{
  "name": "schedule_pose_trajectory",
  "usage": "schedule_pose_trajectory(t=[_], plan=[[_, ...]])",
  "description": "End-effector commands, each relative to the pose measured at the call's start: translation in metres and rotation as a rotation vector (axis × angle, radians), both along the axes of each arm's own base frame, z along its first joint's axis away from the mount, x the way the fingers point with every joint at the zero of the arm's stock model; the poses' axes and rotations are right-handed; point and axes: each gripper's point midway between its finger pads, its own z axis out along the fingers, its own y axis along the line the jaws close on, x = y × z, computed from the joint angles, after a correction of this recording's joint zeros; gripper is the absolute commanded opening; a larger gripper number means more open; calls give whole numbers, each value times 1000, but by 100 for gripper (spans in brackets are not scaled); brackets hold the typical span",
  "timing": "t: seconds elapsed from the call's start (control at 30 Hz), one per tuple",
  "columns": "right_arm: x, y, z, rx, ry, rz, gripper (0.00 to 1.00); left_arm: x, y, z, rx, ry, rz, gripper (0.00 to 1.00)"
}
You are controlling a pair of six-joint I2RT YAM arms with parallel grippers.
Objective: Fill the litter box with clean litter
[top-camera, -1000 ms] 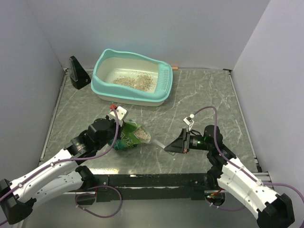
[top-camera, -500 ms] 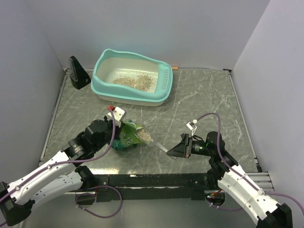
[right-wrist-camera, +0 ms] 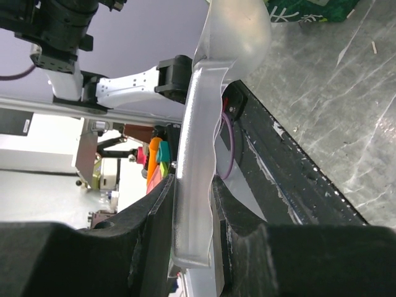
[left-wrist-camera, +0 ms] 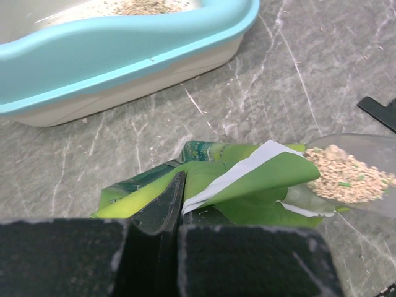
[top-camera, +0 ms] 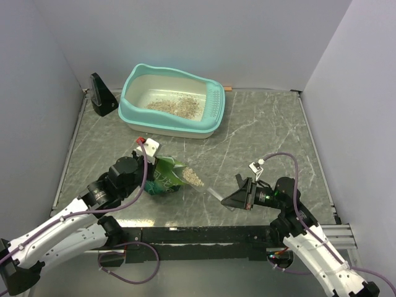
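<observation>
Two lots of clean litter (left-wrist-camera: pixel 343 176) are in view. A thin spread lies inside the litter box (top-camera: pixel 125 105), well ahead of both grippers toward the far side. A small mound sits in the bowl of the translucent scoop (top-camera: pixel 198 180), out past the right gripper's (top-camera: pixel 230 198) fingertips and at the mouth of the green pouch (left-wrist-camera: pixel 247 179). The right jaws are clamped on the scoop's handle near its end, with the loaded bowl at the far tip. The left gripper (left-wrist-camera: pixel 179 185) has its jaws pressed together on a fold of the pouch just in front of it, propping the opening toward the scoop. The granules look dry, light and loose, so they would likely roll off at any tilt or jolt. The bowl probably needs to stay level and travel smoothly to the box. The scoop seems thin, slick plastic that may flex or twist in the pinch, and a hold nearer the bowl would likely steady it. The pouch looks soft and crinkly and is best pinched at its rim.
</observation>
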Motion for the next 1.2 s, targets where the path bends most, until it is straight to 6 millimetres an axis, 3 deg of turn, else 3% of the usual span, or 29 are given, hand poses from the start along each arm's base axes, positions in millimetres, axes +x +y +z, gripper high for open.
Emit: schedule_pose_trajectory(t=[0.0,0.23,0.47,0.77,0.8,0.9,1.03,1.07,1.13,1.17], plan=[[-4,-3,31,42,-10,-16,0,9,15,10,-15,-34,105,1],[-4,-5,62,85,-35,-38,0,13,21,5,10,-17,156,1],[21,-3,95,130,-63,-138,0,11,18,2,17,2,141,1],[87,12,122,170,-78,-284,0,8,14,8,-7,3,107,1],[98,17,116,156,-50,-293,0,7,14,9,-10,1,106,1],[126,27,122,165,-60,-322,0,6,15,13,-27,-10,100,1],[165,42,140,202,-87,-350,0,4,14,17,-40,-15,87,1],[180,49,129,186,-55,-354,0,4,14,16,-41,-12,84,1],[198,55,152,244,-111,-346,0,4,13,18,-44,-15,81,1],[215,61,139,226,-70,-351,0,3,11,17,-47,-12,68,1]])
